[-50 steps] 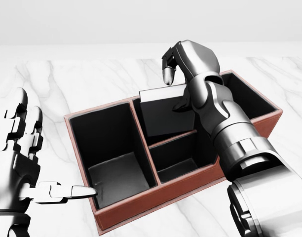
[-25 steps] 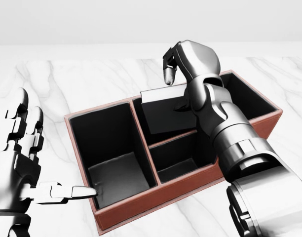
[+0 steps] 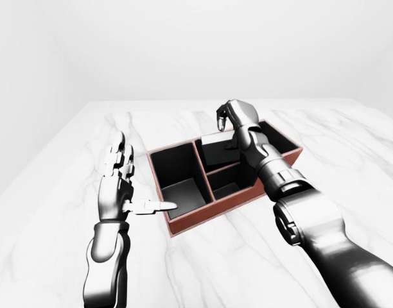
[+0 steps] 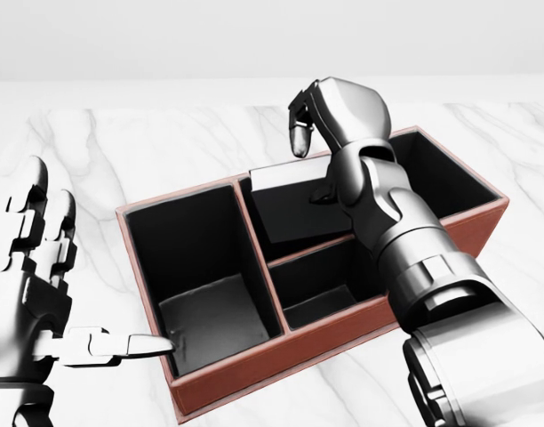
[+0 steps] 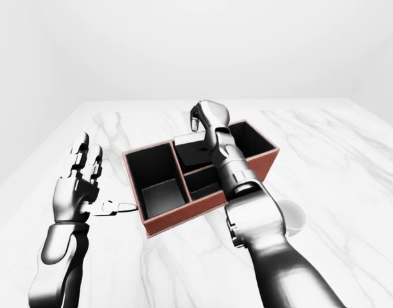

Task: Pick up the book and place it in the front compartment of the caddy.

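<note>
The caddy is a red-brown box with black compartments on the marble table. The book, dark with a white page edge, stands tilted inside the upper middle compartment. My right hand holds the book by its right part. Its fingers are closed on the book, the index tip is just above the edge, and the thumb is by the cover. My left hand is open and empty at the view's lower left, fingers spread. Its thumb points at the caddy's lower left corner.
The caddy's large left compartment, its small lower middle one and its right one show only black floors. A white bowl sits on the table right of my right forearm. Pale walls surround the table.
My right hand has sunk slightly and shifted left with the book. The book's top edge has tipped a little to the left. My left hand has barely moved.
</note>
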